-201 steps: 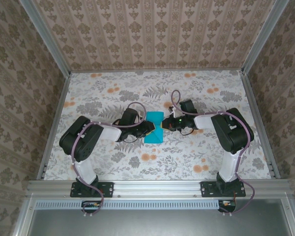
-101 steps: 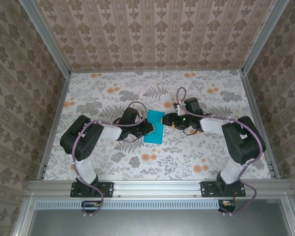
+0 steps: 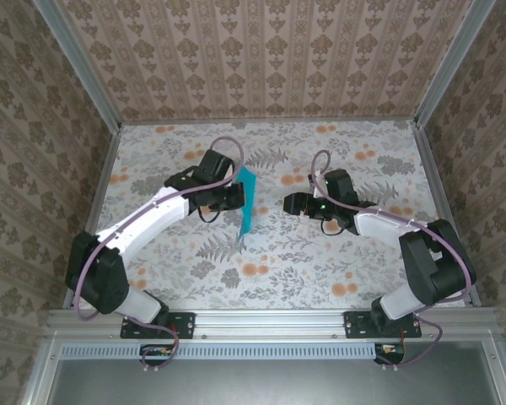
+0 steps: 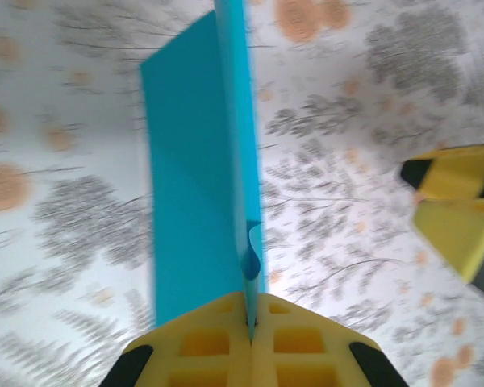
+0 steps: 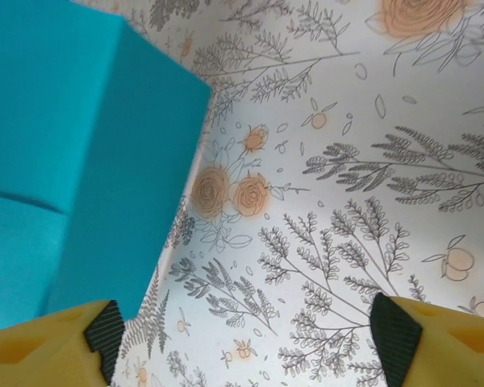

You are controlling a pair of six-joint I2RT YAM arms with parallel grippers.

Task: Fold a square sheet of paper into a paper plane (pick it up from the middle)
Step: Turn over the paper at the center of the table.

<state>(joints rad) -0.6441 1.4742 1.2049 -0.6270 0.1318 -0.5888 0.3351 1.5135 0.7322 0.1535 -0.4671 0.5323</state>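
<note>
The left arm (image 3: 152, 219) rises from its base at bottom left, elbow out by the left edge, white forearm slanting up-right toward frame ctr. The left gripper (image 3: 233, 196) sits just left of ctr, its yellow pads (image 4: 294, 339) pressed together w/ the square sheet of paper (image 3: 247, 202) pinched btwn them (the sheet stands edge-on in the grip). The right arm (image 3: 379, 223) rises from bottom right, elbow bulging at lower right, forearm reaching left. The right gripper (image 3: 289, 203) sits just right of ctr, pointing toward the left one, jaws spread wide; its fingers (image 5: 436, 339) show at the lower corners of the right wrist view.
</note>
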